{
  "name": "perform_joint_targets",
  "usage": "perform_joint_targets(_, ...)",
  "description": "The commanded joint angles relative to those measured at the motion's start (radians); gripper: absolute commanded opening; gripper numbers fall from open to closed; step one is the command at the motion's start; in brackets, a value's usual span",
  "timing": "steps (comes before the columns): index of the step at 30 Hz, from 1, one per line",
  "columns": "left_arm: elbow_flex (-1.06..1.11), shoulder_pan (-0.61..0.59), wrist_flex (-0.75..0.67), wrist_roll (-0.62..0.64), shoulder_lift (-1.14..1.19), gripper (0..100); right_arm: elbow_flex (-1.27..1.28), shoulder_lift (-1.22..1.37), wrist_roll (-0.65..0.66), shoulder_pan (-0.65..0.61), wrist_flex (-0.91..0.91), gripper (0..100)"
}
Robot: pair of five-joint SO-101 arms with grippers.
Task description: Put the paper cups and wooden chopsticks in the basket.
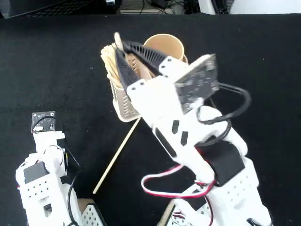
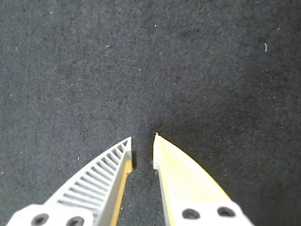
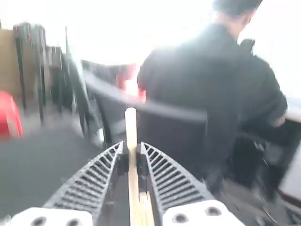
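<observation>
Chopstick [image 3: 130,122] sits clamped in the right gripper [image 1: 120,49] at upper centre, over the basket [image 1: 123,107]; one loose chopstick [image 1: 117,151] lies lower left, and one paper cup [image 1: 165,44] stands right.

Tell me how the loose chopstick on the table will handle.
The held chopstick stands straight in the right gripper, so the loose chopstick is probably stiff and light. Thin and flat on the cloth, it may roll or pivot if pinched off-centre.

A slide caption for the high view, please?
Right tool holds a chopstick over the basket; another chopstick lies on the table.
</observation>
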Motion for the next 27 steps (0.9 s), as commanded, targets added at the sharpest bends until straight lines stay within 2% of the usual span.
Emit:
perform_joint_targets(1, -0.002, -0.001, -0.018, 0.008, -0.011, 9, -0.05, 0.042, -0.031, 0.017, -0.181, 1.2)
perform_joint_targets(5, -0.002, -0.001, -0.018, 0.008, -0.011, 9, -0.047, 0.125, -0.031, 0.018, -0.273, 1.2)
perform_joint_targets(15, -0.002, 0.012, -0.018, 0.008, -0.011, 9, 0.021, 0.291, -0.031, 0.176, -0.275, 1.2)
perform_joint_targets(18, 0.013, 0.061, -0.018, 0.006, -0.011, 9, 0.062, 0.271, 0.002, 0.173, -0.17, 5.1)
perform_joint_targets(22, 0.015, 0.074, -0.018, 0.006, -0.011, 9, 0.031, 0.216, 0.035, 0.146, -0.006, 24.1)
perform_joint_targets(23, 0.015, 0.074, -0.018, 0.006, -0.011, 9, 0.018, 0.199, 0.035, 0.144, 0.011, 25.6)
perform_joint_targets(27, 0.01, 0.081, -0.012, 0.006, -0.011, 12, -0.067, 0.124, 0.043, 0.15, 0.061, 20.8)
